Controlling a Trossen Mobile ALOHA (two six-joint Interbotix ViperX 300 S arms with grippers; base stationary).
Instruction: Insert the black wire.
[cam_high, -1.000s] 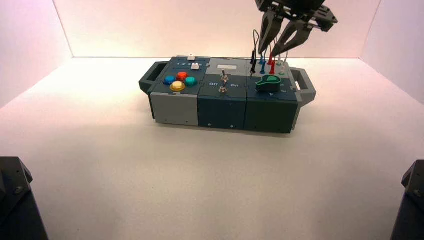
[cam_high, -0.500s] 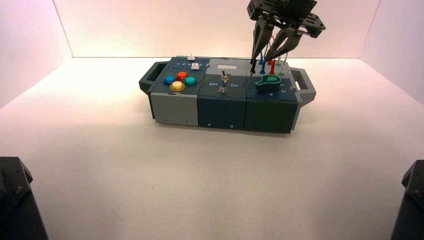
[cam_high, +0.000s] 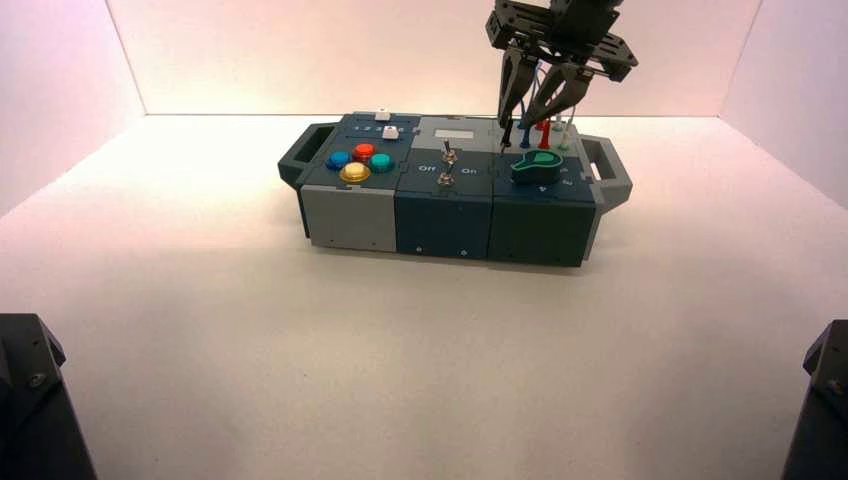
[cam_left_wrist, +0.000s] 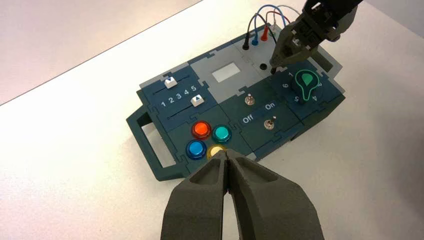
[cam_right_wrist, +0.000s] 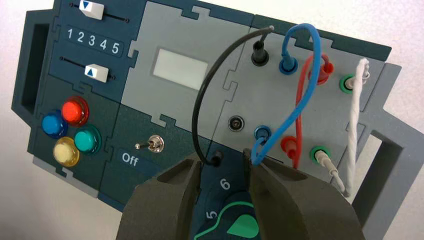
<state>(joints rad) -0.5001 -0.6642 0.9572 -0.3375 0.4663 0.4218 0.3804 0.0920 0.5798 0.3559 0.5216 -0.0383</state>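
The black wire (cam_right_wrist: 201, 95) loops up from one plug seated in a back-row socket (cam_right_wrist: 259, 52). Its free plug (cam_right_wrist: 216, 159) lies loose by the "6" of the green knob's dial, beside an empty socket (cam_right_wrist: 235, 123). My right gripper (cam_right_wrist: 222, 161) is open, with a finger on either side of that free plug and not touching it. In the high view the right gripper (cam_high: 528, 112) hangs over the box's back right corner. From the left wrist view the free plug (cam_left_wrist: 273, 71) shows below the right gripper's tips. My left gripper (cam_left_wrist: 227, 159) is shut and empty, held off the box's front.
Blue (cam_right_wrist: 300, 65), red (cam_right_wrist: 301, 115) and white (cam_right_wrist: 356, 125) wires stand plugged in close beside the right gripper. The green knob (cam_high: 537, 165) lies just in front of them. Toggle switches (cam_high: 448, 158), coloured buttons (cam_high: 361, 163) and two sliders (cam_right_wrist: 97, 72) fill the box's other panels.
The right gripper has moved left and down from above the red and white wires, and now straddles the black wire's free plug. It has stayed open.
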